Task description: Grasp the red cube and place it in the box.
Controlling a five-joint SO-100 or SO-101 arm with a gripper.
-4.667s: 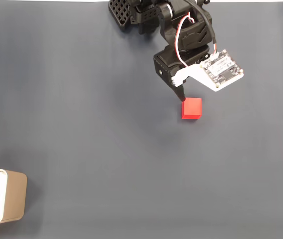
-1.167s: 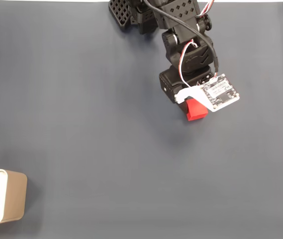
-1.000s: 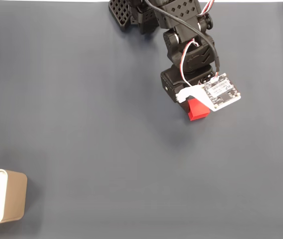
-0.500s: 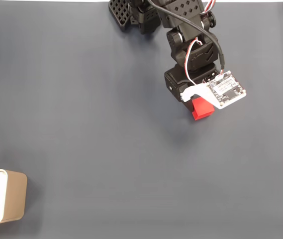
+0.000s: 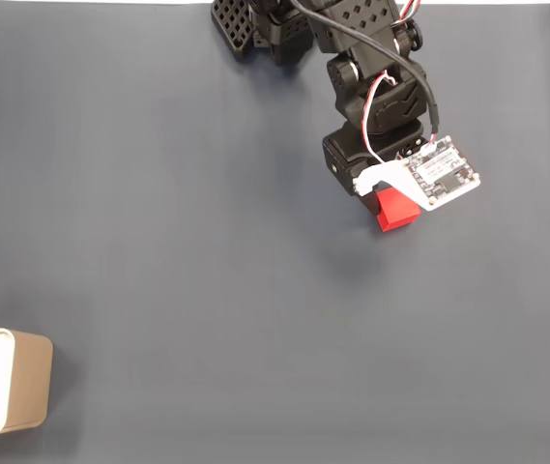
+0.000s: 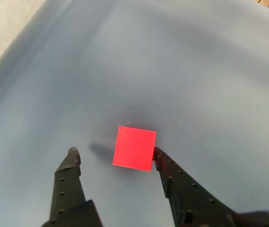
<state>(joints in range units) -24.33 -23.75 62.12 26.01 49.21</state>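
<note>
The red cube (image 5: 396, 215) lies on the dark grey mat right of centre in the fixed view, partly under the arm's white camera board. My gripper (image 5: 381, 201) hangs over it. In the wrist view the red cube (image 6: 134, 147) sits between the two black fingers of my gripper (image 6: 115, 153). It touches the right finger (image 6: 172, 175), and a gap separates it from the left finger (image 6: 70, 172). The jaws are open. The beige box (image 5: 31, 379) with a white inside stands at the lower left edge, far from the cube.
The arm's black base (image 5: 284, 24) stands at the top middle of the mat. Wires loop along the arm above the camera board (image 5: 439, 174). Bare mat stretches between the cube and the box.
Over the last second the arm and the red cube have shifted a little to the right together. The box has not moved.
</note>
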